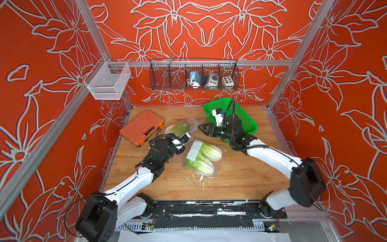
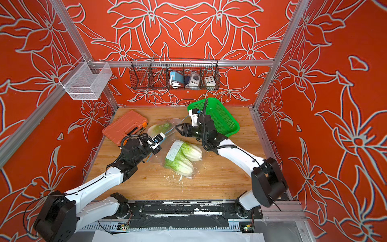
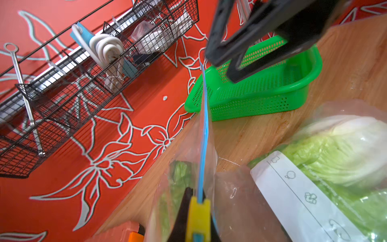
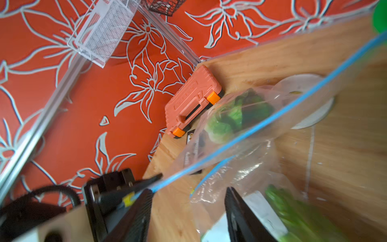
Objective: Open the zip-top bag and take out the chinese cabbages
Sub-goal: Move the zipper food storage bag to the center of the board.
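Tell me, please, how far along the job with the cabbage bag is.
Done: nothing is out; the three white-and-green chinese cabbages appear inside two clear plastic zip-top bags. In hand: the left tool is shut on one bag's blue zip strip, held raised; the right tool stands open near it. Left: finish opening that bag, then remove each cabbage in it.
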{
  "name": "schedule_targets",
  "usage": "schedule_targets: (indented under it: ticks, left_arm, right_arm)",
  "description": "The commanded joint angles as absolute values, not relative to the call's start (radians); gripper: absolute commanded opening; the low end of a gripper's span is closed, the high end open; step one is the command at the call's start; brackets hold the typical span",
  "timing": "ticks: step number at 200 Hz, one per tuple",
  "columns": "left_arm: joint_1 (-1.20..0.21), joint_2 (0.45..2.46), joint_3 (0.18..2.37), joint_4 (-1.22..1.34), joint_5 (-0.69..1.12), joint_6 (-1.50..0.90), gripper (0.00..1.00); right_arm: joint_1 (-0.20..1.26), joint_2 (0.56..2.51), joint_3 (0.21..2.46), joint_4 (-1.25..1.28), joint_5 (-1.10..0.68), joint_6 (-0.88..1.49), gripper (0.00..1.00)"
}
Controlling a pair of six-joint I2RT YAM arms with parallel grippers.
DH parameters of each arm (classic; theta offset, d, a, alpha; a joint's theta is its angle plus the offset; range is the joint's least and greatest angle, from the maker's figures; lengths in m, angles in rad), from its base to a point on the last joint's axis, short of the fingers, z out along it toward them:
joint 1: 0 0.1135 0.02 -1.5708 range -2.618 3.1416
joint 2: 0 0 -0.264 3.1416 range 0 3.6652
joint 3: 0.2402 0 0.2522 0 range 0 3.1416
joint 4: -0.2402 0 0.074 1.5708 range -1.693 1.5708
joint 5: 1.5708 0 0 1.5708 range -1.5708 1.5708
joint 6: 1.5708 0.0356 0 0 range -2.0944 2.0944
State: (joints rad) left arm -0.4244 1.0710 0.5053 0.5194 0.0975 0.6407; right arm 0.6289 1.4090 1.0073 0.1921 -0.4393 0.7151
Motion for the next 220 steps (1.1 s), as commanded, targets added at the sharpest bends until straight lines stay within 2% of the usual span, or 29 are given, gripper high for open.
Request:
schedule_targets:
  ticks: [1, 17, 50, 66, 107, 164, 220]
  left_arm:
    - [-0.413, 1.055, 0.567, 0.52, 0.099, 0.524, 0.04]
    - [-0.407, 1.043, 0.596, 0.505, 0.136, 0.501, 0.0]
    - [-0.402, 1.037, 0.65, 0.529, 0.031, 0.468, 0.0]
    - [-0.389, 1.045, 0.704, 0.502, -0.013, 0.455, 0.0]
    - [-0.37, 1.055, 0.87, 0.392, -0.062, 0.49, 0.0]
    - [-0.368, 1.005, 1.076, 0.178, -0.129, 0.502, 0.0]
    - [-0.368, 0.887, 1.123, 0.039, -0.165, 0.503, 0.0]
  right_arm:
    - [0.643, 1.266, 0.884, 0.115, -0.31, 0.477, 0.65]
    - [0.687, 1.17, 0.757, 0.077, -0.224, 0.385, 0.7]
    - [0.837, 1.074, 0.602, -0.03, -0.06, 0.254, 0.8]
    - [0.893, 1.077, 0.581, -0.056, -0.032, 0.216, 0.85]
    - [0.951, 1.204, 0.594, -0.055, 0.106, 0.144, 0.86]
    - [0.935, 1.527, 0.831, -0.024, 0.251, 0.14, 0.84]
    - [0.861, 1.901, 1.245, -0.006, 0.14, 0.124, 0.83]
